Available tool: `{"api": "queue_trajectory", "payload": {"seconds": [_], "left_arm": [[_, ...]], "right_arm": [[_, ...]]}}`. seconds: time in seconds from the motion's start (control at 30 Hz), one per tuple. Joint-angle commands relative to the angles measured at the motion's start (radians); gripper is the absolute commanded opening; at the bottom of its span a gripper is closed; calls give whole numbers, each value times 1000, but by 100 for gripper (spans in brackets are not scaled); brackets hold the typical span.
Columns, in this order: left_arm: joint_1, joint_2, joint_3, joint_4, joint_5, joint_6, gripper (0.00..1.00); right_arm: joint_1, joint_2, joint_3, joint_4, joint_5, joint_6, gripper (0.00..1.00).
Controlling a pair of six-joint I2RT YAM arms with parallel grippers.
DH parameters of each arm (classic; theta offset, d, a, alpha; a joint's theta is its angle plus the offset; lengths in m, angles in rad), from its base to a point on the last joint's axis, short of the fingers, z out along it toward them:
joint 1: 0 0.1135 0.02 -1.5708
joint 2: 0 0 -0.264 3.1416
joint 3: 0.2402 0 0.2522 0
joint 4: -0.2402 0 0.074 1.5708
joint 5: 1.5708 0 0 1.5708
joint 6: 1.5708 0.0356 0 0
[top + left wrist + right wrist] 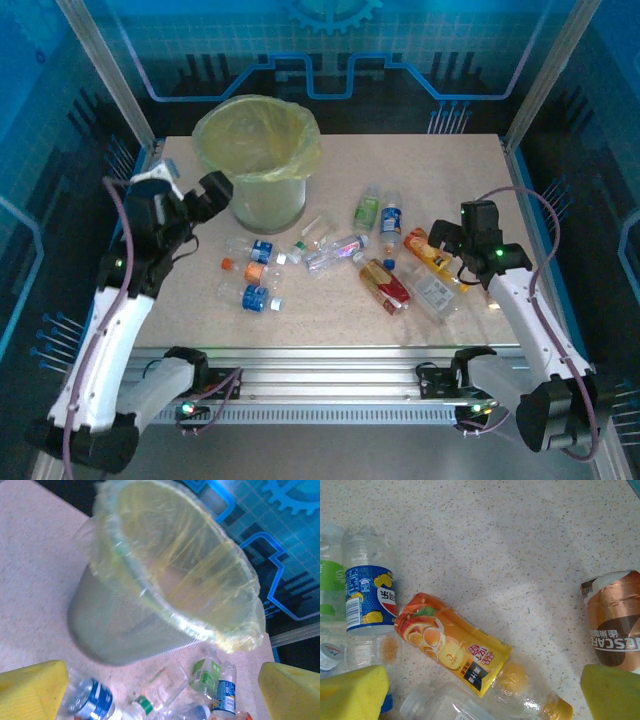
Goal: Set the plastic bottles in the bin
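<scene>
A speckled beige tabletop (pixel 400 160) sits inside an enclosure of blue-lit panels printed with a grid and a gear, framed by aluminium posts.

The top view shows one round bin (pixel 262 195) with a yellow-green liner standing at the far left-centre. About ten plastic bottles (pixel 335 250) lie scattered on their sides from the bin's near side across to the right. The left gripper (pixel 205 195) hangs just beside the bin's left wall with its jaws spread wide. The right gripper (pixel 445 240) hangs over the rightmost bottles, its jaws also wide apart and holding nothing.

The left wrist view adds the bin's fine mesh wall (pixel 115 630).

The right wrist view shows four bottles with readable labels: an orange-juice bottle (pixel 452 650), a blue Pepsi bottle (pixel 367 600), a copper Nescafé bottle (pixel 615 625) and a green-labelled bottle (pixel 327 580).
</scene>
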State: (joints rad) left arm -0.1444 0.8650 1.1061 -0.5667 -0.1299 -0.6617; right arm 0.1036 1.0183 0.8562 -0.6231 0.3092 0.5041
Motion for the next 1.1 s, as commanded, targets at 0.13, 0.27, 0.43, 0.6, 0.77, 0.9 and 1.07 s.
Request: {"api": "queue_trajectory", "payload": {"seconds": [0.13, 0.27, 0.43, 0.6, 0.77, 0.9, 1.07], "left_arm": [[-3, -112, -186, -238, -32, -309, 99], [-3, -150, -273, -298, -7, -413, 99], [-10, -187, -405, -323, 55, -560, 99], [-35, -190, -505, -290, 71, -627, 99], [-43, -159, -584, -212, 104, -658, 99], [-51, -118, -612, -159, 126, -657, 98], [-52, -60, -625, -88, 142, -643, 97]], "right_arm": [[-13, -7, -9, 23, -5, -16, 100], [-13, -7, -19, 22, -2, -17, 100], [-14, -4, -28, 24, 1, -13, 100], [-13, 5, -31, 28, 3, -10, 100], [-13, 21, -21, 29, 0, -10, 100], [-12, 25, -23, 28, -2, -8, 100], [-13, 23, -31, 29, -6, -4, 100]]}}
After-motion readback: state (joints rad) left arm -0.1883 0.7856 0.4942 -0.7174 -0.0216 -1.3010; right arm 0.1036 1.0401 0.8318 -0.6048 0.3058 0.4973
